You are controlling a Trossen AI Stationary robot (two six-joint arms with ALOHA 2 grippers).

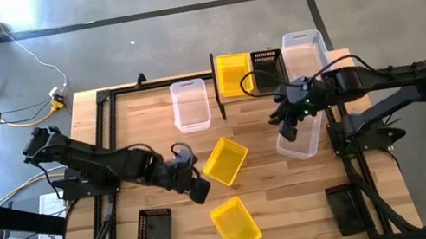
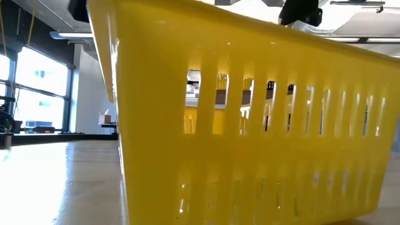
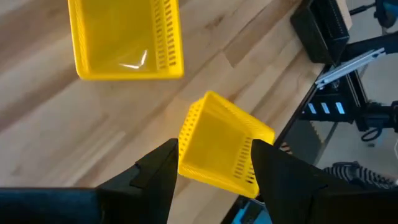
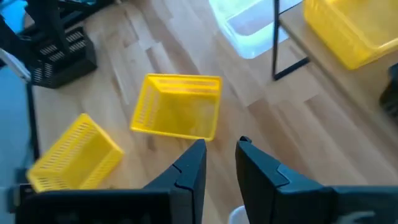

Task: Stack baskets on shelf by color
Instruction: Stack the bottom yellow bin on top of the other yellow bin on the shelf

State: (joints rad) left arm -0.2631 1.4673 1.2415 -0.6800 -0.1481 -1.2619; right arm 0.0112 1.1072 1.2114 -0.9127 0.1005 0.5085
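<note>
On the shelf (image 1: 220, 92) at the table's far side stand a yellow basket (image 1: 233, 74), a black basket (image 1: 267, 64) and a clear basket (image 1: 304, 51). Two yellow baskets lie on the table, one mid-table (image 1: 224, 160) and one nearer the front (image 1: 236, 223). My left gripper (image 1: 199, 188) hangs open above the table just left of them. In its wrist view the fingers (image 3: 213, 144) frame a yellow basket (image 3: 224, 134) that lies farther off. My right gripper (image 1: 290, 130) hovers open over a clear basket (image 1: 304, 137), with nothing between its fingertips (image 4: 222, 144).
Another clear basket (image 1: 190, 104) stands on the table left of the shelf. One black basket (image 1: 154, 233) lies near the front left, another (image 1: 347, 206) near the front right. The front yellow basket (image 2: 250, 125) fills the low view. Bare wood lies at the table's far left.
</note>
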